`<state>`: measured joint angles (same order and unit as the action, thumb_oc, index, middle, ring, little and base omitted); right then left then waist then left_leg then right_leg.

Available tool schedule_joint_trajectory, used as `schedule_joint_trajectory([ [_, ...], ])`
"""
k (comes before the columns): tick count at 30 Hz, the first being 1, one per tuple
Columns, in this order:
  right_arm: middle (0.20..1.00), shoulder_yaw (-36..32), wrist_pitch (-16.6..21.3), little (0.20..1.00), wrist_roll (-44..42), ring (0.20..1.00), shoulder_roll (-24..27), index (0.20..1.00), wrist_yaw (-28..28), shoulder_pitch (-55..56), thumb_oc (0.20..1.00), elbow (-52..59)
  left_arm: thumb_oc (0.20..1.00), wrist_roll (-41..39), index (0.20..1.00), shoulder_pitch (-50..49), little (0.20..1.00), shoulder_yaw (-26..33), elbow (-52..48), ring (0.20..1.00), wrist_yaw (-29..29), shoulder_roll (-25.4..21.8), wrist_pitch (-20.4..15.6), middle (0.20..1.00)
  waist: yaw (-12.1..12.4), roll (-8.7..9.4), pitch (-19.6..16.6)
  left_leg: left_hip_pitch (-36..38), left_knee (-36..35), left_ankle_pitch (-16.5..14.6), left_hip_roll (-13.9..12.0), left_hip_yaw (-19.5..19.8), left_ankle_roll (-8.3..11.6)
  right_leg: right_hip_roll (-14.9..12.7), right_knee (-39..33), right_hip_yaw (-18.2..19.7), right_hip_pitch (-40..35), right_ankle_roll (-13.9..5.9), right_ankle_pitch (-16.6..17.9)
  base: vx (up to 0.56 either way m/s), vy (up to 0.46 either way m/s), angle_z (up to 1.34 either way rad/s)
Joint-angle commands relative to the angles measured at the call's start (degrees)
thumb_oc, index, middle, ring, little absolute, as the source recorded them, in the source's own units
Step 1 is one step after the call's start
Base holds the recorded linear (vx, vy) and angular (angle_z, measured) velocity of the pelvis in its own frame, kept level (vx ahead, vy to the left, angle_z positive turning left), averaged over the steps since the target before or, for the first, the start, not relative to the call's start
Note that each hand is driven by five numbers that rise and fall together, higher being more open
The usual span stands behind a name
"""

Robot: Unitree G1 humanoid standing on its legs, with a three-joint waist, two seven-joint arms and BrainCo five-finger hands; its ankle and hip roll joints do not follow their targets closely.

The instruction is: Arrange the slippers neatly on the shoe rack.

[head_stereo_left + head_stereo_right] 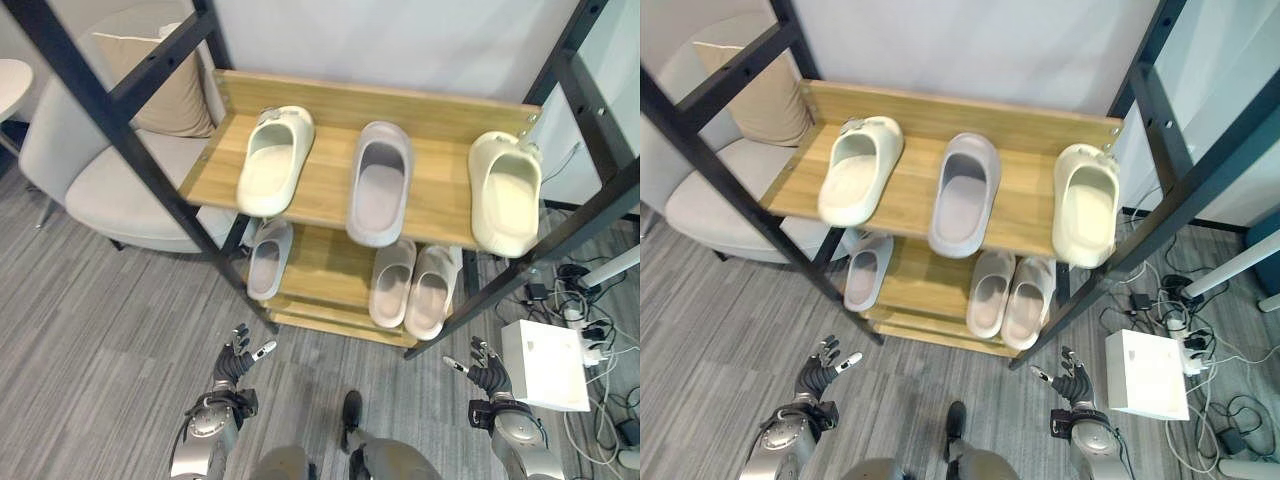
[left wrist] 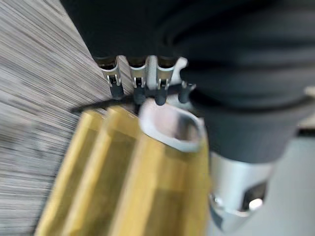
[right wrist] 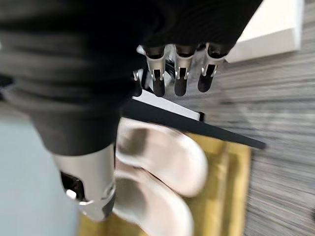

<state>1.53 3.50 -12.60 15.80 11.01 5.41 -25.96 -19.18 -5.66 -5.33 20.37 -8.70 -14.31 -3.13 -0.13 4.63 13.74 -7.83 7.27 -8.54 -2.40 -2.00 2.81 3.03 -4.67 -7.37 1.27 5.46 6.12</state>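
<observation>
The wooden shoe rack [image 1: 325, 190] stands ahead in a black frame. Its top shelf carries a cream slipper [image 1: 273, 158] at the left, a grey slipper [image 1: 379, 181] in the middle and a cream slipper [image 1: 505, 192] at the right, hanging over the front edge. On the lower shelf lie a grey slipper [image 1: 269, 259] at the left and a pale pair [image 1: 412, 284] at the right. My left hand [image 1: 233, 365] and right hand [image 1: 487, 370] hover low over the floor before the rack, fingers straight, holding nothing. The left wrist view shows the lower grey slipper [image 2: 172, 125] past my fingers; the right wrist view shows the pale pair [image 3: 162, 157].
A beige armchair [image 1: 110, 170] with a cushion stands left of the rack. A white box [image 1: 545, 365] and a tangle of cables and plugs [image 1: 585, 300] lie on the grey carpet at the right. A black frame post [image 1: 130, 150] slants across the rack's left side.
</observation>
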Motion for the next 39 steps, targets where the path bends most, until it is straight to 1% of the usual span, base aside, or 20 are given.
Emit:
schedule_joint_trajectory([
  [1, 1.000, -0.86, 2.38, 1.000, -1.92, 1.000, 2.42, 1.000, 0.27, 1.47, 1.000, 3.36, 1.000, -0.36, 1.000, 0.07, 1.000, -1.37, -3.17, 1.000, 0.21, -1.46, -2.47, 1.000, -1.81, -1.77, -0.46, 6.22, -6.60, 7.74, -1.25, 1.33, -0.03, -7.51, 3.57, 0.19, -3.00, -9.85, -8.08, 0.16, 0.168, -0.53],
  [5, 1.000, -0.02, 1.69, 1.000, -1.51, 1.000, 1.61, 1.000, -0.40, 2.11, 1.000, 3.14, 1.000, 0.04, 1.000, -1.75, 1.000, -1.61, -3.99, 1.000, 0.74, -1.65, -2.00, 1.000, -1.87, -2.23, -2.22, 10.90, -11.17, 7.62, -0.07, 0.55, -0.88, -7.99, 2.54, 1.18, -3.92, -10.83, -7.22, 0.09, 0.144, -0.32],
  [11, 1.000, 0.50, 0.71, 1.000, -0.39, 1.000, 0.78, 1.000, -1.15, 3.19, 1.000, 3.19, 1.000, 0.37, 1.000, -3.33, 1.000, -1.07, -4.70, 1.000, 1.05, -1.89, -1.69, 1.000, -1.59, -2.05, -2.72, 12.94, -12.27, 6.28, 1.27, -0.15, -2.24, -9.09, 2.10, 2.40, -3.69, -12.32, -5.68, -0.02, 0.116, 0.06],
  [13, 1.000, 0.39, 0.56, 1.000, -0.18, 1.000, 0.69, 1.000, -1.09, 3.43, 1.000, 3.25, 1.000, 0.48, 1.000, -3.43, 1.000, -1.20, -4.72, 1.000, 1.26, -1.95, -1.63, 1.000, -1.64, -2.05, -2.60, 12.85, -12.27, 6.12, 1.50, -0.45, -2.41, -9.36, 2.27, 2.49, -3.33, -12.60, -5.44, -0.08, 0.099, -0.10],
  [14, 1.000, 0.31, 0.41, 1.000, 0.21, 1.000, 0.13, 1.000, -0.87, 3.44, 1.000, 3.45, 1.000, 0.69, 1.000, -3.47, 1.000, -1.10, -4.64, 1.000, 1.14, -2.03, -1.74, 1.000, -1.73, -2.04, -2.04, 12.54, -12.27, 5.93, 1.95, -1.01, -2.69, -9.96, 2.44, 2.70, -1.67, -13.28, -3.87, -0.08, 0.049, -0.11],
  [16, 1.000, 0.38, 0.37, 1.000, 0.29, 1.000, -0.07, 1.000, -0.84, 3.30, 1.000, 3.35, 1.000, 0.95, 1.000, -3.40, 1.000, -1.09, -4.53, 1.000, 1.23, -2.15, -1.80, 1.000, -1.67, -2.06, -1.68, 12.11, -12.27, 6.07, 2.15, -1.61, -2.82, -10.23, 2.30, 2.78, -0.69, -13.74, -2.92, -0.17, 0.048, -0.24],
  [17, 1.000, 0.75, 0.38, 1.000, 0.49, 1.000, -0.51, 1.000, -0.55, 2.03, 1.000, 2.66, 1.000, 0.83, 1.000, -2.42, 1.000, -1.11, -4.11, 1.000, 1.00, -2.85, -2.14, 1.000, -1.55, -2.37, -0.44, 10.99, -12.27, 6.98, 1.82, -2.58, -2.77, -10.55, 4.18, 2.48, 2.29, -14.70, -1.97, -0.31, 0.010, -0.34],
  [18, 1.000, 1.03, 0.41, 1.000, 0.64, 1.000, -0.52, 1.000, -0.55, 1.26, 1.000, 2.44, 1.000, 0.77, 1.000, -2.07, 1.000, -1.07, -4.23, 1.000, 1.12, -3.42, -2.23, 1.000, -1.19, -2.70, 0.07, 10.01, -12.09, 7.49, 1.39, -3.08, -2.90, -10.64, 5.64, 2.11, 2.99, -14.85, -2.73, -0.40, -0.029, -0.54],
  [20, 1.000, 1.35, 0.89, 1.000, 1.31, 1.000, -0.50, 1.000, -0.91, 0.64, 1.000, 2.87, 1.000, 1.18, 1.000, -1.50, 1.000, -0.91, -4.07, 1.000, 1.71, -4.28, -2.31, 1.000, -0.27, -3.56, -0.33, 7.37, -11.66, 8.89, 0.46, -4.50, -2.88, -11.12, 10.80, 1.96, 1.04, -14.64, -6.73, -0.30, -0.115, -0.51],
  [21, 1.000, 1.24, 0.53, 1.000, 2.40, 1.000, -0.49, 1.000, -1.10, 1.00, 1.000, 3.64, 1.000, 1.26, 1.000, -2.76, 1.000, -0.57, -4.20, 1.000, 1.87, -3.58, -2.11, 1.000, 1.20, -2.67, -2.08, 6.22, -11.48, 9.77, 0.78, -4.77, -2.46, -11.58, 7.34, 3.28, -3.74, -14.38, -8.03, -0.13, -0.206, -0.27],
  [22, 1.000, 1.44, 0.55, 1.000, 2.42, 1.000, -0.45, 1.000, -1.32, 1.17, 1.000, 3.78, 1.000, 1.10, 1.000, -2.98, 1.000, -0.27, -4.26, 1.000, 1.75, -3.49, -2.12, 1.000, 1.47, -2.48, -2.37, 6.17, -11.48, 9.94, 0.67, -5.12, -2.26, -11.74, 5.58, 3.09, -4.51, -14.35, -7.70, -0.10, -0.339, -0.38],
  [23, 1.000, 2.24, 0.81, 1.000, 2.64, 1.000, -0.09, 1.000, -1.15, 0.91, 1.000, 4.57, 1.000, 0.48, 1.000, -2.98, 1.000, -0.15, -3.99, 1.000, 1.37, -3.00, -2.22, 1.000, 1.63, -2.33, -2.50, 5.48, -10.70, 11.45, -0.69, -4.89, -1.25, -10.60, 2.15, 3.02, -5.55, -13.59, -8.22, -0.06, -0.253, -0.38],
  [24, 1.000, 2.58, 0.57, 1.000, 2.78, 1.000, 0.29, 1.000, -1.55, 1.00, 1.000, 5.29, 1.000, 0.20, 1.000, -3.14, 1.000, -0.15, -3.99, 1.000, 1.38, -2.81, -2.19, 1.000, 1.44, -2.40, -2.35, 5.33, -10.48, 11.95, -1.27, -4.66, -0.91, -9.85, 1.15, 3.18, -5.96, -13.04, -8.24, -0.13, -0.381, -0.03],
  [25, 1.000, 3.26, 0.99, 1.000, 2.39, 1.000, 0.96, 1.000, -1.44, 0.74, 1.000, 5.83, 1.000, 0.14, 1.000, -2.09, 1.000, -0.97, -3.21, 1.000, 0.88, -2.65, -2.13, 1.000, 1.23, -2.65, -1.72, 4.49, -10.46, 13.92, -2.38, -3.63, 0.03, -8.26, -0.07, 2.66, -6.76, -11.85, -8.68, -0.09, -0.220, 0.16],
  [27, 1.000, 3.34, 1.08, 1.000, 2.23, 1.000, 1.11, 1.000, -1.26, 0.49, 1.000, 5.46, 1.000, 0.04, 1.000, -1.61, 1.000, -1.15, -2.94, 1.000, 0.72, -2.51, -2.18, 1.000, 1.06, -2.78, -1.49, 3.79, -10.36, 14.69, -2.53, -3.06, 0.36, -8.00, -0.24, 2.29, -6.86, -11.61, -8.80, -0.12, -0.148, 0.43],
  [30, 1.000, 2.94, 1.20, 1.000, 2.24, 1.000, 1.84, 1.000, -0.72, 0.12, 1.000, 5.60, 1.000, -0.79, 1.000, -0.54, 1.000, -2.12, -2.77, 1.000, 0.26, -1.53, -2.58, 1.000, 0.60, -2.88, -0.69, 2.13, -7.59, 13.15, -1.36, 0.77, 0.67, -8.06, 0.25, 0.53, -5.93, -10.86, -8.45, -0.14, -0.058, 0.06],
  [34, 1.000, 3.38, 0.96, 1.000, 3.83, 1.000, 2.56, 1.000, -0.73, -0.15, 1.000, 5.20, 1.000, -0.50, 1.000, -1.47, 1.000, -3.03, -1.94, 1.000, 0.77, -1.30, -2.16, 1.000, 0.07, -3.41, -2.09, 4.97, -10.18, 12.48, -1.18, 0.17, 0.09, -7.88, 0.30, 0.63, -6.68, -10.79, -8.76, 0.05, 0.047, 0.15],
  [37, 1.000, 4.68, 0.90, 1.000, 7.43, 1.000, 4.33, 1.000, -2.01, 0.30, 1.000, 9.90, 1.000, 0.18, 1.000, -2.76, 1.000, -2.80, -2.68, 1.000, 1.27, -1.74, -1.88, 1.000, 0.19, -3.20, -2.87, 6.83, -10.94, 11.71, -0.99, -0.19, -0.33, -8.08, 0.38, 0.95, -7.45, -10.93, -9.07, 0.08, 0.073, -0.08],
  [38, 1.000, 5.34, 1.23, 1.000, 10.75, 1.000, 6.07, 1.000, -3.67, 2.08, 1.000, 17.56, 1.000, 1.53, 1.000, -3.61, 1.000, -2.75, -3.00, 1.000, 1.59, -2.00, -2.03, 1.000, 0.41, -2.81, -3.57, 7.98, -11.43, 10.99, -0.90, -0.44, -0.56, -8.30, 0.40, 1.02, -7.87, -11.22, -9.20, 0.06, 0.081, 0.05],
  [39, 1.000, 5.52, 1.42, 1.000, 11.13, 1.000, 6.29, 1.000, -3.81, 2.14, 1.000, 18.72, 1.000, 1.64, 1.000, -3.52, 1.000, -2.80, -2.95, 1.000, 1.54, -2.05, -2.08, 1.000, 0.39, -2.73, -3.66, 8.17, -11.52, 10.84, -0.85, -0.46, -0.60, -8.32, 0.39, 1.11, -7.89, -11.28, -9.19, 0.06, 0.088, 0.06],
])
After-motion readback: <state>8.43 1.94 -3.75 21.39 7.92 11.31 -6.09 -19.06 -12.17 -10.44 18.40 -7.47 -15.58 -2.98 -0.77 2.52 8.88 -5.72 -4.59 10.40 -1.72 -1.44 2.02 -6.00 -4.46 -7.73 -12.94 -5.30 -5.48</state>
